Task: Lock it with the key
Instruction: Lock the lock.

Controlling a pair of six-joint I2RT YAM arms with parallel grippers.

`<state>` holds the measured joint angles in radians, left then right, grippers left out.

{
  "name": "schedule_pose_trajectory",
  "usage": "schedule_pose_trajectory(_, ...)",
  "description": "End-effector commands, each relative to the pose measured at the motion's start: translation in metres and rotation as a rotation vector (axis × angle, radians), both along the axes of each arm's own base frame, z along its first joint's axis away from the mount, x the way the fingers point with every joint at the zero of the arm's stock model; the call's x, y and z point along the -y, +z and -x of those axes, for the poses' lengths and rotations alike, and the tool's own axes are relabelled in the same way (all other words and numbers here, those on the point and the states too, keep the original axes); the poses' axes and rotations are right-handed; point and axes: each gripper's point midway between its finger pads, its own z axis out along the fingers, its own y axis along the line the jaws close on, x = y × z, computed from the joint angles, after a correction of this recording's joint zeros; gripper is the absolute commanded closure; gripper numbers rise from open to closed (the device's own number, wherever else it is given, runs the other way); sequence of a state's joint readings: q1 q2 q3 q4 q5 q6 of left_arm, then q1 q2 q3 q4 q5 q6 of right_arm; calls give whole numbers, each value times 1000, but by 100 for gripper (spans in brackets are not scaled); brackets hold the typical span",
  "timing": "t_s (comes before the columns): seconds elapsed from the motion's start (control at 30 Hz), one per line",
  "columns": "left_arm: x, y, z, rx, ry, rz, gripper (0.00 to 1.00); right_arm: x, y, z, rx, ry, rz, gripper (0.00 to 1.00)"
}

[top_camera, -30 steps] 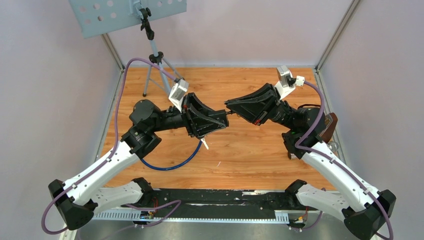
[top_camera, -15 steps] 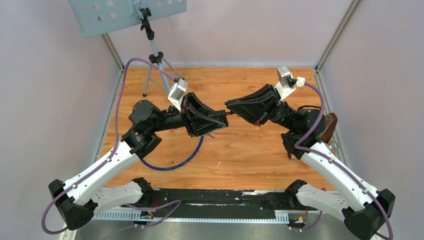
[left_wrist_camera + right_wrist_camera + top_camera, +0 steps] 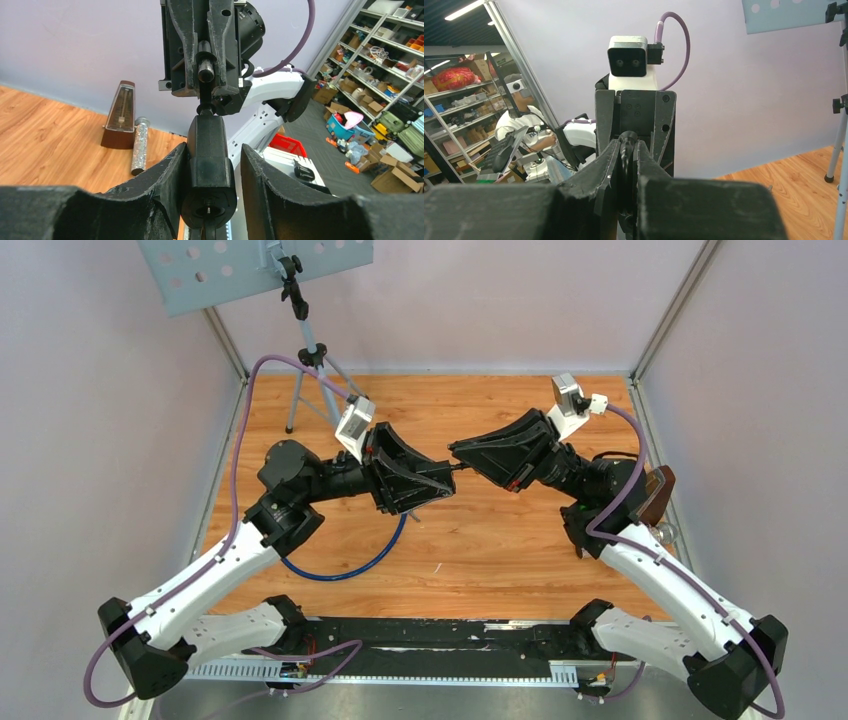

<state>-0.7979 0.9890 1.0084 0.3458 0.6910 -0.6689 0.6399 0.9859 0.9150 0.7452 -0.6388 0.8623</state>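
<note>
Both grippers meet tip to tip in mid-air over the wooden table. My left gripper (image 3: pixel 440 480) is shut on a black lock body (image 3: pixel 210 165); one finger presses on it and only a thin gap shows at the other. The lock's blue cable (image 3: pixel 350 565) loops down onto the table. My right gripper (image 3: pixel 464 456) is shut on the key (image 3: pixel 627 150), a thin dark piece pinched between its fingers. In the left wrist view the key's shaft (image 3: pixel 205 107) runs from the right gripper (image 3: pixel 207 60) into the far end of the lock.
A brown metronome (image 3: pixel 655 495) and a glittery tube (image 3: pixel 139 145) sit at the table's right edge. A music stand on a tripod (image 3: pixel 310 350) stands at the back left. Walls enclose the table on three sides.
My left wrist has barely moved. A small white piece that hung below the left gripper one second ago is now barely visible. The right gripper has barely moved.
</note>
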Motion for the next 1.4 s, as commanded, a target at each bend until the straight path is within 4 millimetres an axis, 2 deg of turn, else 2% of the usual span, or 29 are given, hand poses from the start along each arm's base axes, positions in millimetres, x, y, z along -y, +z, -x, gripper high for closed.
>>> schedule_pose_trajectory(0.0, -2, 18, 8, 48, -24, 59, 49, 12, 26, 3, 56, -33, -96, 100)
schedule_pose_trajectory(0.1, -1, 17, 7, 44, -27, 55, 51, 11, 26, 3, 53, -30, -97, 100)
schedule_pose_trajectory(0.17, 0, 15, 7, 41, -29, 51, 59, 10, 25, 2, 50, -27, -97, 100)
schedule_pose_trajectory(0.23, 1, 14, 6, 39, -32, 49, 78, 10, 25, 2, 48, -24, -97, 100)
schedule_pose_trajectory(0.27, 1, 14, 6, 39, -33, 48, 93, 9, 24, 1, 46, -25, -96, 100)
schedule_pose_trajectory(0.3, 1, 13, 5, 34, -29, 43, 97, 9, 23, 0, 40, -27, -94, 100)
schedule_pose_trajectory(0.33, 1, 12, 4, 32, -23, 41, 100, 8, 22, -1, 32, -30, -90, 100)
schedule_pose_trajectory(0.47, 2, 6, -6, 8, 29, 11, 100, 5, 12, -14, -26, -71, -43, 98)
schedule_pose_trajectory(0.53, 2, 6, -13, -9, 73, -5, 100, 4, 3, -26, -76, -127, -3, 72)
schedule_pose_trajectory(0.6, 0, 3, -25, -38, 135, -25, 100, 8, -7, -38, -118, -206, 34, 36)
schedule_pose_trajectory(0.63, -2, -2, -29, -63, 154, -45, 100, 11, -11, -44, -135, -252, 50, 25)
schedule_pose_trajectory(0.67, -3, -1, -32, -85, 166, -45, 100, 15, -15, -52, -138, -309, 70, 19)
schedule_pose_trajectory(0.73, -9, -5, -42, -133, 193, -57, 100, 26, -21, -64, -152, -415, 98, 13)
schedule_pose_trajectory(0.87, -17, -9, -47, -191, 193, -78, 100, 45, -26, -71, -85, -552, 137, 12)
schedule_pose_trajectory(0.97, -22, -9, -48, -232, 181, -86, 100, 49, -28, -66, 44, -587, 197, 14)
schedule_pose_trajectory(1.1, -28, -4, -50, -336, 137, -77, 100, 33, -38, -38, 329, -469, 307, 21)
schedule_pose_trajectory(1.3, -36, 1, -46, -498, 71, -62, 100, 15, -57, -29, 644, -371, 437, 21)
schedule_pose_trajectory(1.37, -37, 1, -42, -538, 49, -59, 100, 8, -68, -19, 814, -315, 446, 22)
